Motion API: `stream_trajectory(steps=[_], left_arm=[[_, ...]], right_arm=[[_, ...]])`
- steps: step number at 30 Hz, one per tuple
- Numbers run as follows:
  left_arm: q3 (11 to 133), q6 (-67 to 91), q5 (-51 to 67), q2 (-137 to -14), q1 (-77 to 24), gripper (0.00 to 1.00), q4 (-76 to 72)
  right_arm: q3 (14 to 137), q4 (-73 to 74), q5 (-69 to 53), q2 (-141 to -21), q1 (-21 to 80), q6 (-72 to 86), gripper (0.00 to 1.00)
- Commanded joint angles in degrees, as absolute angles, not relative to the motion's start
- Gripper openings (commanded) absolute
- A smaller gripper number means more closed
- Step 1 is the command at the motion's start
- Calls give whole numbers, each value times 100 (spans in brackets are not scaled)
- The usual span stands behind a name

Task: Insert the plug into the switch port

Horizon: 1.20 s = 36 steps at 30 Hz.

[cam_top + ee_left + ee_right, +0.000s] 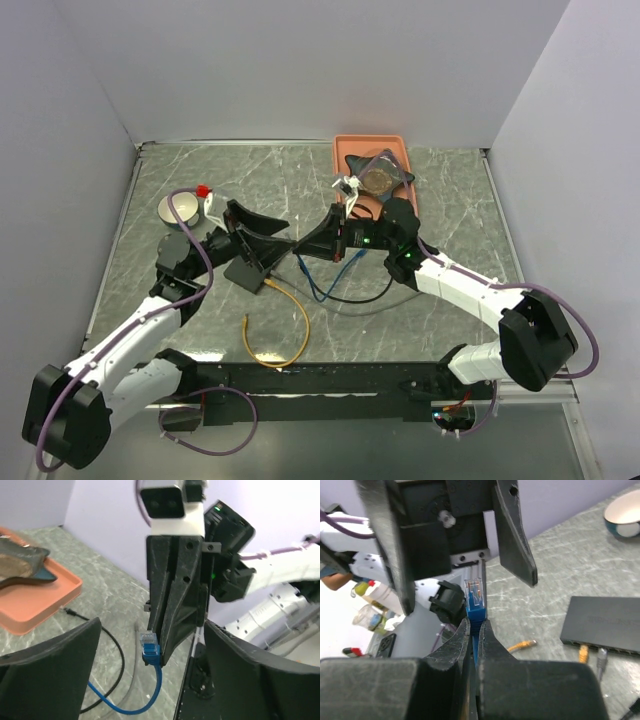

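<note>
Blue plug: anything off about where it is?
Yes. The blue plug is pinched by the right gripper, jaws shut, in mid-air between the open jaws of the left gripper, clear of the switch and not lined up with its ports.

Soft, even light is thrown from above, and only faint shadows are laid on the tabletop [450, 200] beneath the arms. In the wrist views the nearest fingers are rendered dark, oversized and blurred. The plug [476, 600] at the tip of the right tool [475, 625] is kept sharp, and the background to its left is washed out.
</note>
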State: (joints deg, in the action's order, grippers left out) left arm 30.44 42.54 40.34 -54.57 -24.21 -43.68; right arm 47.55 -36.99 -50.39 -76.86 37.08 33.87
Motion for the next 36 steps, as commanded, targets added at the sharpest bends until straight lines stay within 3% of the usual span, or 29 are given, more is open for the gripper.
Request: stream_trajectory(steps=[1, 5, 13, 21, 31, 36], left_arm=[[3269, 4034, 3036, -5072, -2443, 91, -3527], [3375, 4104, 728, -4764, -2435, 95, -2164], [3489, 4298, -1168, -4737, -2435, 99, -731], [3928, 4210, -1564, -5623, -2356, 96, -159], [4228, 4104, -124, -7092, -1644, 99, -140], [4192, 4034, 35, -7566, -1450, 97, -246]], right_arm=[[4904, -3017, -4510, -7453, 3700, 2849, 0], [5132, -1777, -3641, -7304, 3709, 2103, 0], [5878, 286, -1683, -7645, 4103, 1013, 0], [6968, 1467, 148, -8761, 5018, 246, 0], [7655, 1801, 26, -10089, 5203, 193, 0], [7778, 1775, -106, -10440, 5203, 167, 0]])
